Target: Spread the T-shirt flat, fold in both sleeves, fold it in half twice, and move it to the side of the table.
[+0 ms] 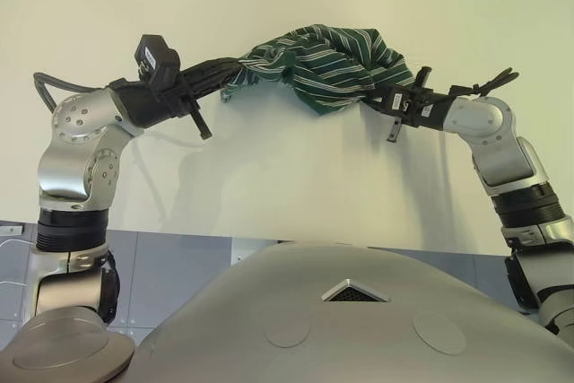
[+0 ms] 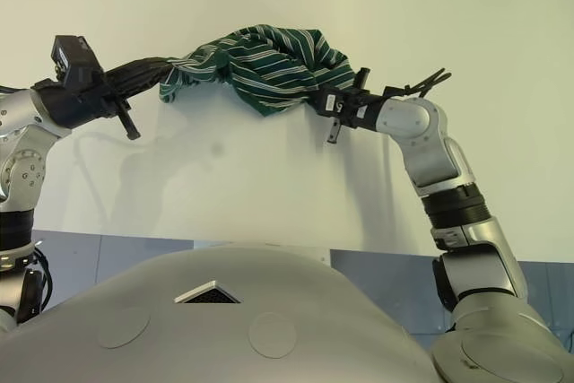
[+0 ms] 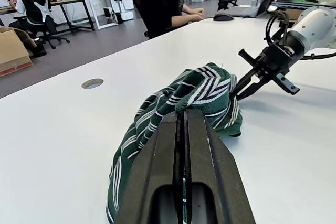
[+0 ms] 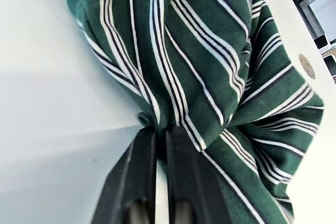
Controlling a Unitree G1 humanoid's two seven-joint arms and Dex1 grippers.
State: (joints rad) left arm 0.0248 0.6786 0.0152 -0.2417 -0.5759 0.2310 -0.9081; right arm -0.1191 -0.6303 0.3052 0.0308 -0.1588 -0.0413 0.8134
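The T-shirt, dark green with thin white and dark stripes, lies bunched in a crumpled mound on the white desk, at the far middle of the working area between the two arms. No sleeve, collar or hem can be told apart in the folds. In the left wrist view the lower folds of the fabric rest on the desk surface while the upper folds are gathered higher. The left tool is extended forward to the left end of the mound. Its two fingers are pressed together, with a thin edge of striped fabric clamped in the seam between them. The right tool is at the right end of the mound, on the side nearer the robot. Its fingers are likewise closed and pinch a gathered fold of the T-shirt at their tips. In the head views both forearms angle inward toward the garment, and the T-shirt spans the gap between the two tools as a humped bridge of cloth. A round port is set into the desk surface beyond the T-shirt, well apart from it and at the far edge of the head views.
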